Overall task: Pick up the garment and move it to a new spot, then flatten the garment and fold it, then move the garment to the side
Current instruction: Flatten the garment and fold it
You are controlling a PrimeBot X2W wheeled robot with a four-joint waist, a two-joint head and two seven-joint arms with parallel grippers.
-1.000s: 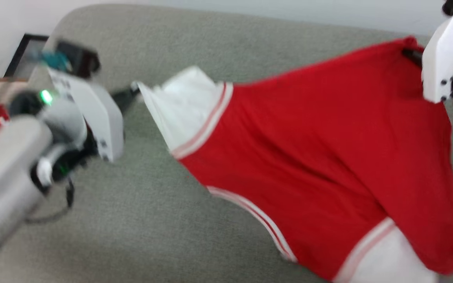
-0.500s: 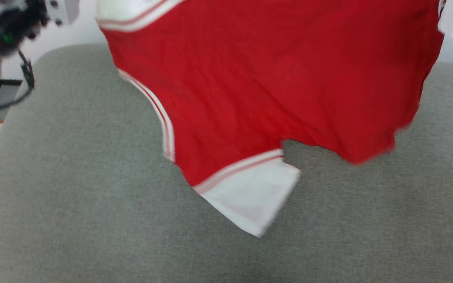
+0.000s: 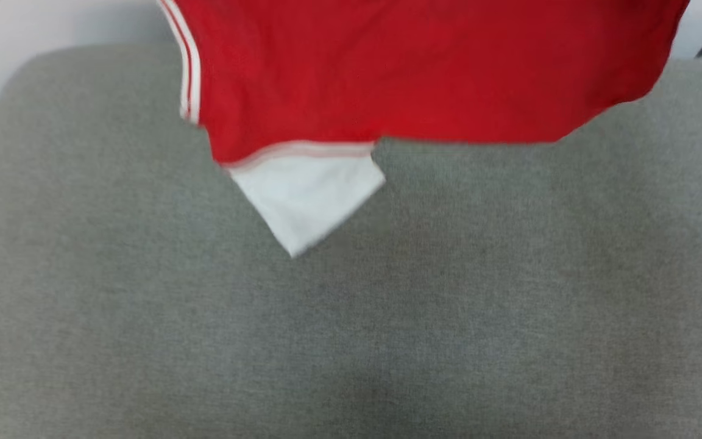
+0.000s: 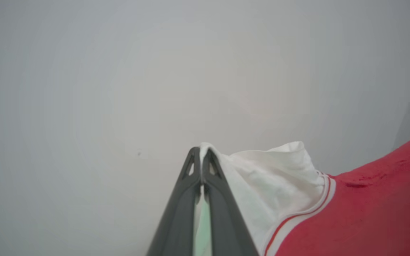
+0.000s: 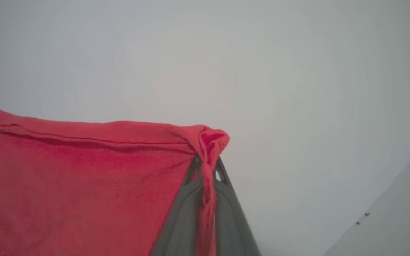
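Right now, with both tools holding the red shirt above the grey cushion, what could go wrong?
The left tool pinches only the sleeve edge of the red, white-sleeved shirt; it might slip. The right tool holds just a bunched red corner. The dangling white sleeve may fold under on the grey fabric cushion.

Left gripper (image 4: 200,152) with long dark grey tapering fingers, triangular cut-outs near tips, right gripper (image 5: 207,163) alike
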